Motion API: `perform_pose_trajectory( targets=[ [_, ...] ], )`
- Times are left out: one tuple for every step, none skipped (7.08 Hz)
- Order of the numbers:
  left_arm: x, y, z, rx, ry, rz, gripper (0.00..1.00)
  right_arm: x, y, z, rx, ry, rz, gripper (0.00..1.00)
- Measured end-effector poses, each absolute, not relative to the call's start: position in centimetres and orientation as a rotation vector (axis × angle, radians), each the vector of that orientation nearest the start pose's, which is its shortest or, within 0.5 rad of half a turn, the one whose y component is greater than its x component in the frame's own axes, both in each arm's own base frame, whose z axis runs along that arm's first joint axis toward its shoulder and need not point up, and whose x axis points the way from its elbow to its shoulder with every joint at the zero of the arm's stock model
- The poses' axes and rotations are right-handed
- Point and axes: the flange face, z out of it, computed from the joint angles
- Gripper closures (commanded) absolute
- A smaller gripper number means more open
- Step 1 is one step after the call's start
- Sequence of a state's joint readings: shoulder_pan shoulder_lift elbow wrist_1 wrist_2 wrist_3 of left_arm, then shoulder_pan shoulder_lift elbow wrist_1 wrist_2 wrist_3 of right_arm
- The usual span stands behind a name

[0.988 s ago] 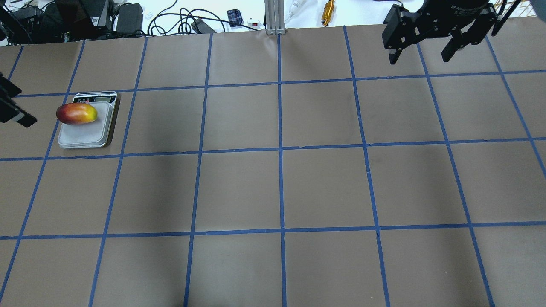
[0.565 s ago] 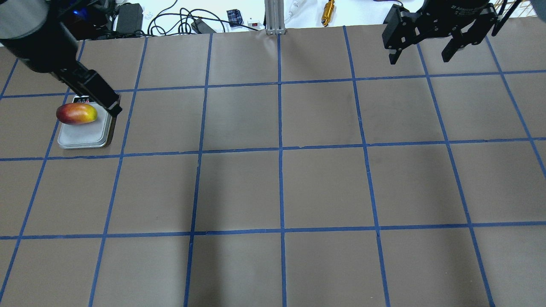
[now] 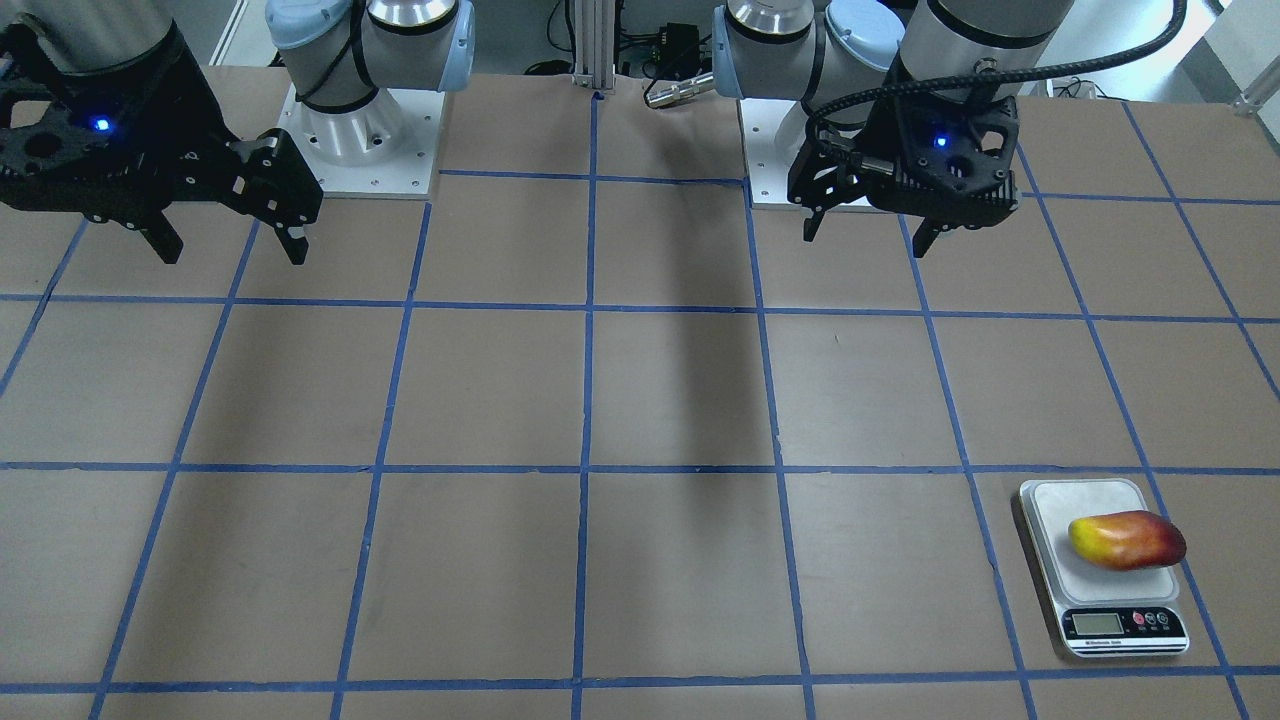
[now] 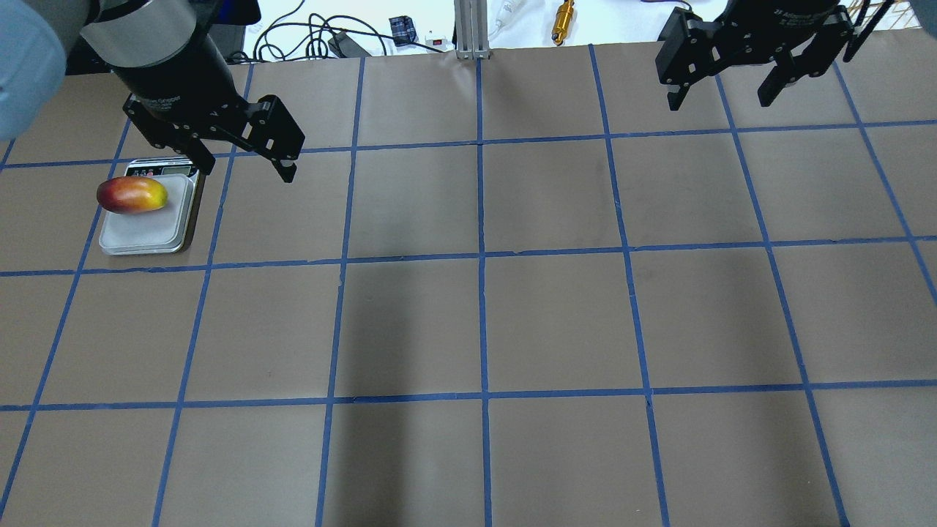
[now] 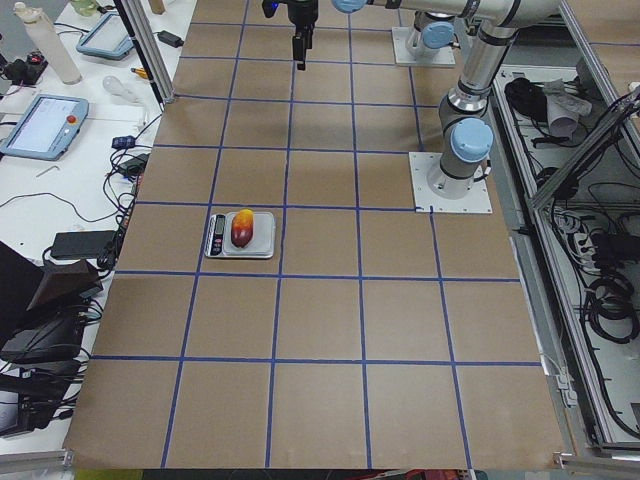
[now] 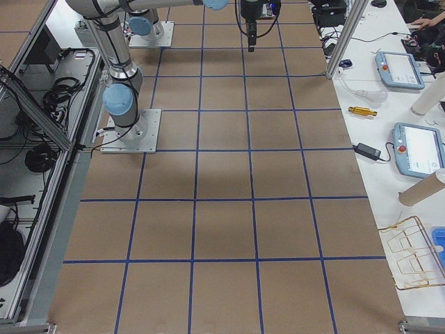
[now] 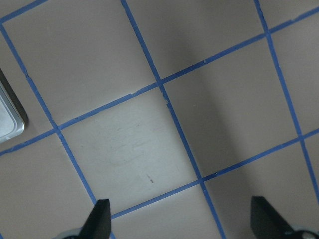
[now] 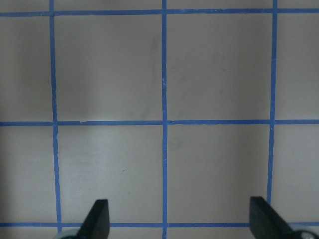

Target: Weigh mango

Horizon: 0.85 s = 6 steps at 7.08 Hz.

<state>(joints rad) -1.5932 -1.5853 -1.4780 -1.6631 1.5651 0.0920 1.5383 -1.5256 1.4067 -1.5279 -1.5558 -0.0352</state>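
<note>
The mango (image 4: 132, 195), yellow at one end and orange-red at the other, lies on the platform of a small silver scale (image 4: 143, 233) at the table's far left. It also shows in the front view (image 3: 1127, 540) on the scale (image 3: 1062, 500), and in the left side view (image 5: 242, 228). My left gripper (image 4: 245, 170) is open and empty, raised high, just right of the scale's display end; it also shows in the front view (image 3: 865, 240). My right gripper (image 4: 719, 101) is open and empty, raised over the far right corner, and shows in the front view (image 3: 233, 252).
The left wrist view shows only a corner of the scale (image 7: 9, 118) and the brown table with blue tape lines (image 7: 164, 94). Cables, a gold cylinder (image 4: 563, 20) and an aluminium post (image 4: 471, 29) lie beyond the table's far edge.
My left arm has swung in from the left edge, across the scale's display end, to the right of the scale. The mango, the scale and my right arm have not moved.
</note>
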Motion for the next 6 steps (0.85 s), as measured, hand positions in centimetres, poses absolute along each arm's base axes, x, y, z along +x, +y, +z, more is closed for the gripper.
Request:
perform_pose_trajectory(
  targets=[
    [-14.62, -49.37, 51.86, 0.122, 3.145, -0.002, 0.00, 11.78, -51.99, 54.17, -0.005, 3.127, -0.119, 0.00],
    [-14.62, -49.59, 52.03, 0.098, 3.144, -0.032, 0.00, 11.79, -52.00, 54.16, -0.005, 3.127, -0.119, 0.00],
    [-14.62, -49.71, 52.10, 0.090, 3.145, -0.046, 0.00, 11.79, -52.00, 54.15, -0.005, 3.128, -0.118, 0.00],
    [-14.65, -49.81, 52.14, 0.092, 3.147, -0.057, 0.00, 11.80, -51.99, 54.16, -0.006, 3.128, -0.119, 0.00],
    [-14.65, -49.90, 52.18, 0.098, 3.148, -0.067, 0.00, 11.80, -51.98, 54.17, -0.006, 3.127, -0.119, 0.00],
    [-14.64, -49.93, 52.16, 0.102, 3.146, -0.070, 0.00, 11.79, -51.99, 54.16, -0.005, 3.128, -0.119, 0.00]
  ],
)
